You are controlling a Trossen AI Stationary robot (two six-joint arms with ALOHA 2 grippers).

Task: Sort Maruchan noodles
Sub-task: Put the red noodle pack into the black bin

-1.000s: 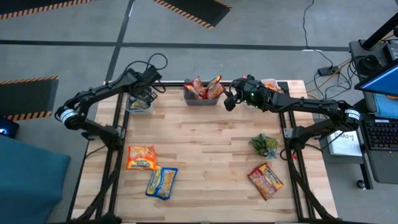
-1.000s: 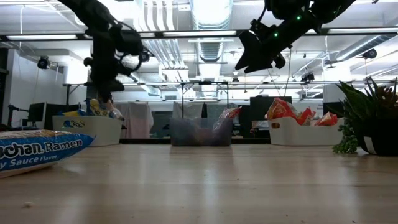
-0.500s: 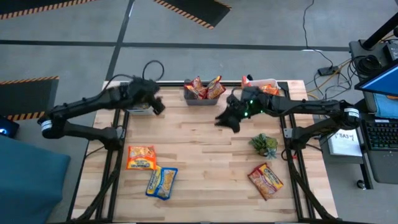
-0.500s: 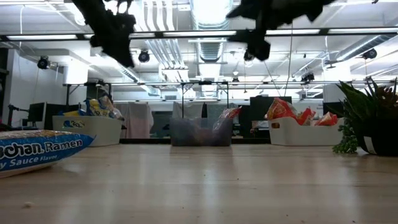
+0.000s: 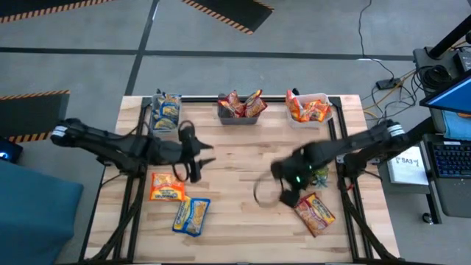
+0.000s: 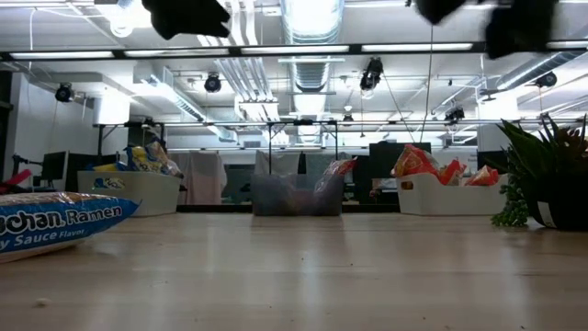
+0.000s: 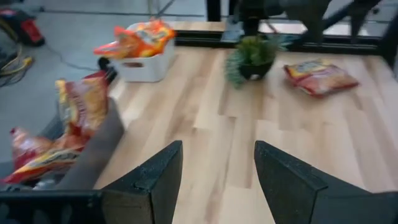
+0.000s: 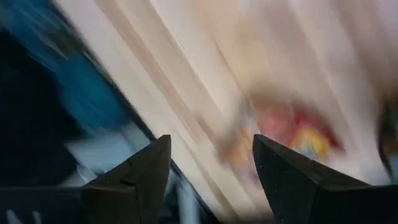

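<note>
Three Maruchan packets lie flat on the table: an orange one [image 5: 167, 186], a blue-and-yellow one [image 5: 191, 216] beside it, and a dark red one [image 5: 315, 213] near the right. More packets stand in three bins along the far edge. My left gripper [image 5: 200, 158] hangs open and empty above the table, just far of the orange packet. My right gripper [image 5: 283, 193] is open and empty above the table, just left of the dark red packet [image 8: 280, 134], which is blurred in the right wrist view.
The far edge holds a bin of blue-and-yellow packets [image 5: 165, 110], a grey bin of dark red ones [image 5: 241, 107] and a white bin of orange ones [image 5: 309, 107]. A small green plant [image 5: 318, 174] stands beside the right arm, far of the dark red packet.
Both arms have swung fast away from the far bins toward the near edge. The left gripper left the blue-and-yellow bin and now hangs over the left middle of the table. The right gripper went from beside the grey bin toward the dark red packet.
</note>
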